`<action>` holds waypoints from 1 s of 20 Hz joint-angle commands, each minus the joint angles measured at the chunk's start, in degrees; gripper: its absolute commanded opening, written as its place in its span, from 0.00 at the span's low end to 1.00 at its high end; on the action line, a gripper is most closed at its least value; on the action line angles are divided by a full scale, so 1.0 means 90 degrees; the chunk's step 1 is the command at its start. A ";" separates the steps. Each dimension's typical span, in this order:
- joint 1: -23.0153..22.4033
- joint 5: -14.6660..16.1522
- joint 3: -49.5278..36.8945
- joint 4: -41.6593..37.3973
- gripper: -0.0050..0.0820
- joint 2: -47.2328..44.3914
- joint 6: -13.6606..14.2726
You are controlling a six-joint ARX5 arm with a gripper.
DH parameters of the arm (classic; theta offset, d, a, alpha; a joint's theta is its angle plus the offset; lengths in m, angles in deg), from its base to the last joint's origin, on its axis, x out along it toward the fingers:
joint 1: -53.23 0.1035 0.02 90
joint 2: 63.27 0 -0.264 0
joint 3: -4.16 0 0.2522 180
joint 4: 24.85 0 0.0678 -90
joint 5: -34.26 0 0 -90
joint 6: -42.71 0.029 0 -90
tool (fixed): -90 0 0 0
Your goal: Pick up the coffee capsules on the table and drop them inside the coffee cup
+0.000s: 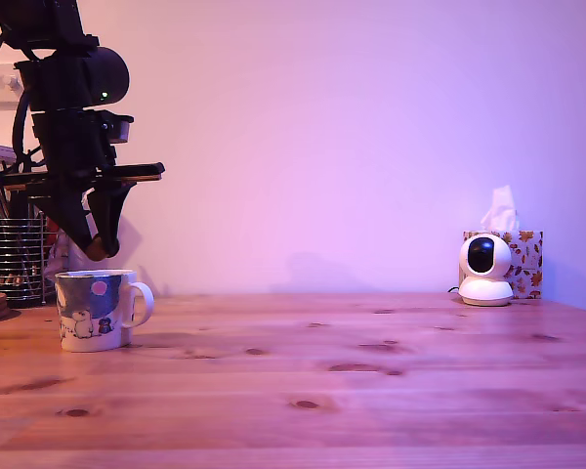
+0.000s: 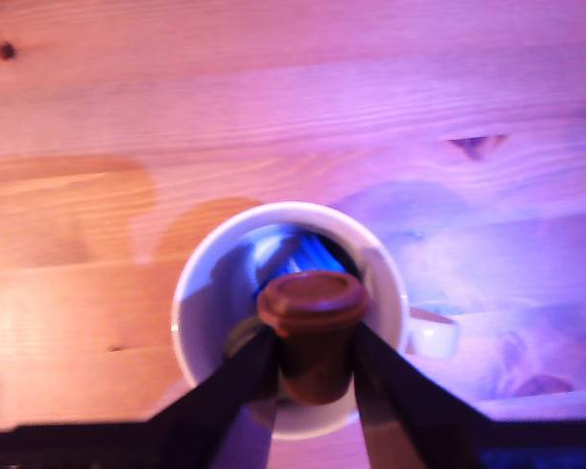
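The coffee cup [image 1: 95, 309], white with a grey-blue cartoon band and a loop handle, stands at the exterior view's left on the wooden table [image 1: 332, 381]. My gripper [image 1: 98, 246] hangs straight above its mouth, shut on a brown coffee capsule [image 2: 313, 322]. In the wrist view the capsule sits between my two dark fingers [image 2: 400, 391], directly over the cup's white rim [image 2: 200, 264]. A blue capsule [image 2: 303, 256] lies inside the cup. Whether a grey capsule lies beside it in the cup I cannot tell.
A wire-mesh pen holder [image 1: 20, 262] stands behind the cup at the exterior view's left edge. A white round camera [image 1: 485, 269] and a patterned tissue box [image 1: 520, 256] sit far off at the exterior view's right, against the wall.
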 commanded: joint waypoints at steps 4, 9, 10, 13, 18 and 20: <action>0.0010 0.0226 0.0022 -0.0168 0.22 -0.0146 -0.0007; 0.0007 0.0316 0.0022 -0.0211 0.25 -0.0146 -0.0107; 0.0007 0.0316 0.0022 -0.0219 0.30 -0.0146 -0.0102; 0.0007 0.0267 0.0022 -0.0279 0.50 -0.0146 -0.0102; 0.0010 0.0265 0.0022 -0.0289 0.67 -0.0146 -0.0100; 0.0012 0.0270 0.0022 -0.0284 0.67 -0.0146 -0.0097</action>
